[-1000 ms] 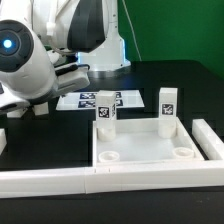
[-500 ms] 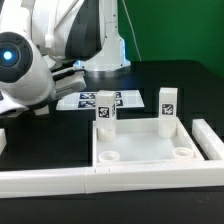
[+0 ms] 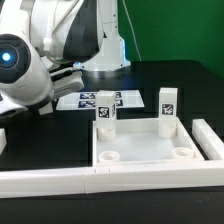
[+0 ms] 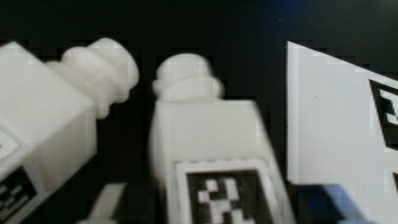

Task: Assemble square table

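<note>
The square table top [image 3: 140, 148] lies near the front, a white tray with round corner sockets. Two tagged legs stand upright at its far corners, one toward the exterior view's left [image 3: 105, 113] and one toward its right [image 3: 168, 105]. In the wrist view, two more white legs lie on the black table. My gripper [image 4: 217, 205] straddles the tagged one [image 4: 210, 130], with a dark finger on each side and a thin gap at each. The other leg [image 4: 63, 100] lies just beside it. In the exterior view the arm hides my gripper at the left edge.
The marker board [image 3: 100, 100] lies behind the table top and also shows in the wrist view [image 4: 347, 100], close to the straddled leg. A long white barrier wall [image 3: 100, 183] runs along the front, with a side piece [image 3: 210, 140] at the exterior view's right.
The arm has sunk a little and shifted toward the exterior view's left. The table top and both standing legs have not moved.
</note>
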Robot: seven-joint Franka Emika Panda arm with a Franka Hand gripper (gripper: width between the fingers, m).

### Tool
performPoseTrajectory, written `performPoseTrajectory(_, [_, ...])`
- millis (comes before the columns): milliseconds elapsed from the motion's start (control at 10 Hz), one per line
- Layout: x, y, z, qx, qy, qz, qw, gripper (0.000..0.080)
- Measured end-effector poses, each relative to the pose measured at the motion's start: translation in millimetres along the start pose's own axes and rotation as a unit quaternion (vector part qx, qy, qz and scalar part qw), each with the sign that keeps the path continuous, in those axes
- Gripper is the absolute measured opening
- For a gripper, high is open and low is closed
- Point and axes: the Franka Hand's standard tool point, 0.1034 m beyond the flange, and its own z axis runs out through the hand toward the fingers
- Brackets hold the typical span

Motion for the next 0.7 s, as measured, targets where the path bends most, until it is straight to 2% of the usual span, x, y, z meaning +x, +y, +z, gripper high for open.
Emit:
performPoseTrajectory(600, [1.4,-2.1,-0.8,-0.003,-0.001,-0.002,1.0,0.0273])
performPoseTrajectory(700, [0.2,-3.3,-4.6,-0.003,-0.003,-0.004,1.0,0.0273])
